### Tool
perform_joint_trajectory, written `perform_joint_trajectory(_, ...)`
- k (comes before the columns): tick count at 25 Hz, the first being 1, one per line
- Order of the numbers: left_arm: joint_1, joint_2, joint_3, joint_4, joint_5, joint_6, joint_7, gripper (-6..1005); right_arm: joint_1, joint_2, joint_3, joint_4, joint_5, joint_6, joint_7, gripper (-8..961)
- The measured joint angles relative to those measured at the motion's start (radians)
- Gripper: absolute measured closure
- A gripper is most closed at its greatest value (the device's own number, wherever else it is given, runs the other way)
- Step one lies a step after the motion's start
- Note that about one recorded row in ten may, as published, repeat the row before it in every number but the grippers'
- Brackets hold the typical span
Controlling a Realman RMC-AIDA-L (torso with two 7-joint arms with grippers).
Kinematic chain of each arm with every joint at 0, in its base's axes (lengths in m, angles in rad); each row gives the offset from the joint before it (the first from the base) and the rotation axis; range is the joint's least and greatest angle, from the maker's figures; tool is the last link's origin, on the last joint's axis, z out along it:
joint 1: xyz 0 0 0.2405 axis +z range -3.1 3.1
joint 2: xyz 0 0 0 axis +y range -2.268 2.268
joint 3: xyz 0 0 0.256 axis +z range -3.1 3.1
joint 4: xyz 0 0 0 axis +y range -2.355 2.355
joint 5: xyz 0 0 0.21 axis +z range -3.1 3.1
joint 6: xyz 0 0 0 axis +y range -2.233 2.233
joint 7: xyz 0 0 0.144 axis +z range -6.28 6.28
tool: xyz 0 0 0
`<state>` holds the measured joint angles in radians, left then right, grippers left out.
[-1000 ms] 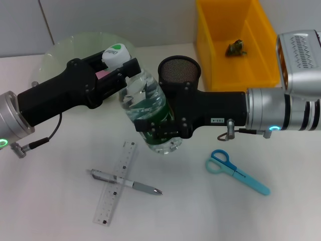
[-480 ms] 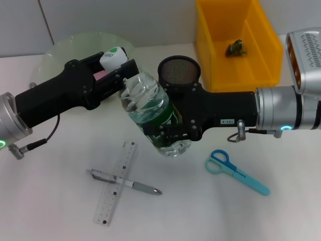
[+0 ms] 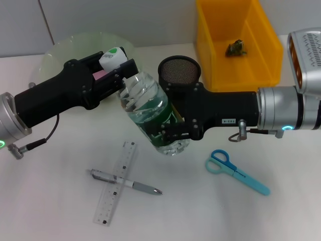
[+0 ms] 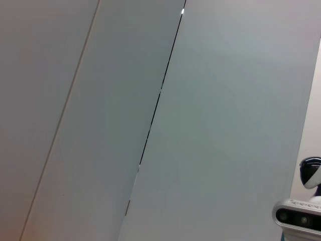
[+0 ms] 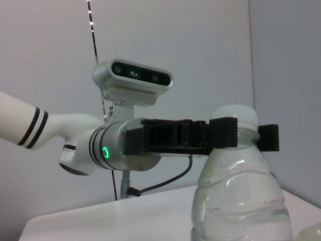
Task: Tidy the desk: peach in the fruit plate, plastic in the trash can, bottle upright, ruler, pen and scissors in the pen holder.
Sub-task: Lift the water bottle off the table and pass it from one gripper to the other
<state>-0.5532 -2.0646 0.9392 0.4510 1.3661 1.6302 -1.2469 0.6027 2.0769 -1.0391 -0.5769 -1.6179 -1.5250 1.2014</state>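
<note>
bottle (image 3: pixel 153 116) slightly more tilted, base further right

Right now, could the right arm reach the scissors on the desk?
Probably not yet. The right gripper is shut on the bottle, which the left gripper also holds at the cap. The scissors lie uncovered just beneath the right arm, so the path itself looks free.

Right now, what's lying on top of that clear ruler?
A pen lies crosswise on the ruler, touching it near the middle. Nothing else rests on it. What is under the ruler where the pen crosses cannot be seen.
</note>
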Motion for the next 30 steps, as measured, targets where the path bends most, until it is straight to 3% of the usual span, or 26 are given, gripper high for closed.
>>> perform_joint_trajectory(30,0.004,0.005,-0.011,0.014,-0.001,0.004,0.000,552,-0.002,0.000,0.002,-0.033,0.000,0.005,-0.004,185)
